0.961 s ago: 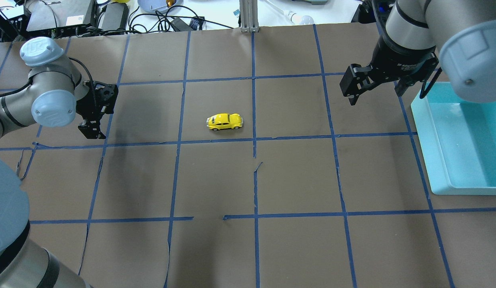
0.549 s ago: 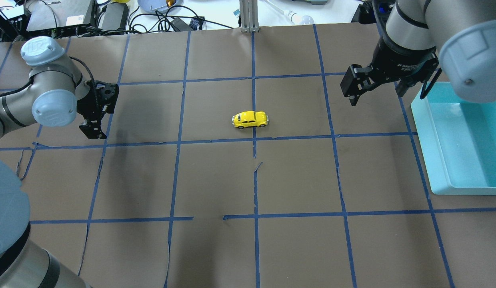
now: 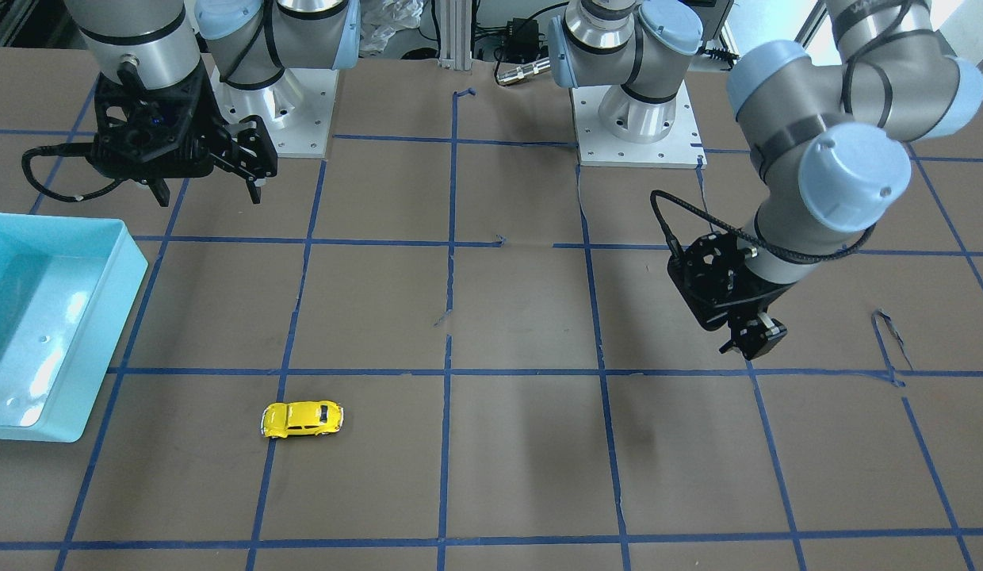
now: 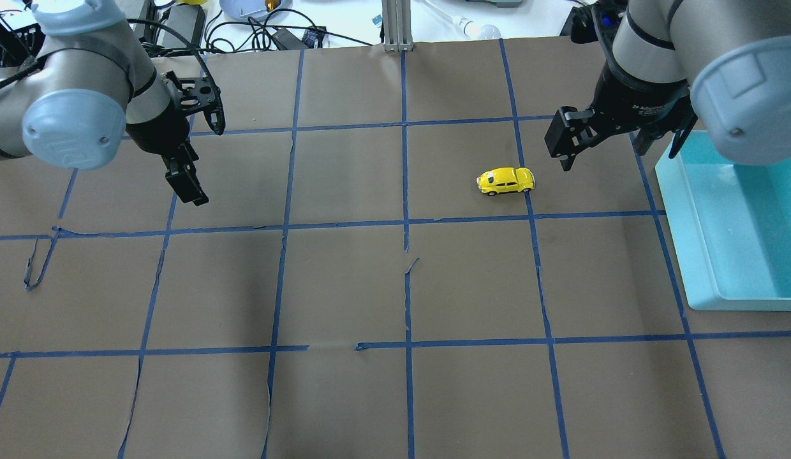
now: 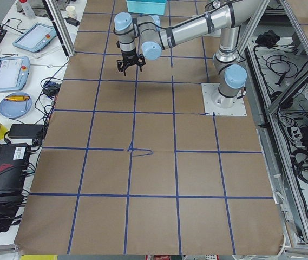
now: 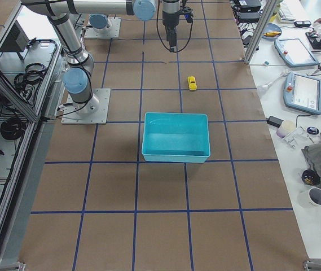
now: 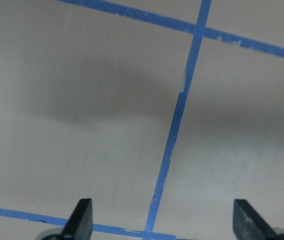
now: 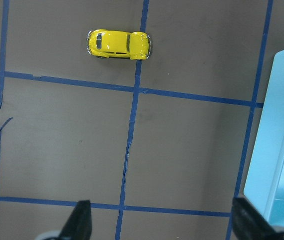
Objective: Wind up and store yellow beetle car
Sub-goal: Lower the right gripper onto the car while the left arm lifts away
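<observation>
The yellow beetle car stands on its wheels on the brown paper table, right of centre and across a blue tape line. It also shows in the front view, the right side view and the right wrist view. My right gripper is open and empty, hovering just beyond the car, between it and the bin. Its camera looks down on the car from above. My left gripper is open and empty, far to the left, over bare paper.
A light blue bin stands at the table's right edge, open and empty; it also shows in the front view and the right wrist view. Blue tape lines grid the paper. Cables and devices lie beyond the far edge.
The car has rolled to the right, from the table's centre to just below my right gripper. My left arm has lifted and swung back. The right gripper has hardly moved.
</observation>
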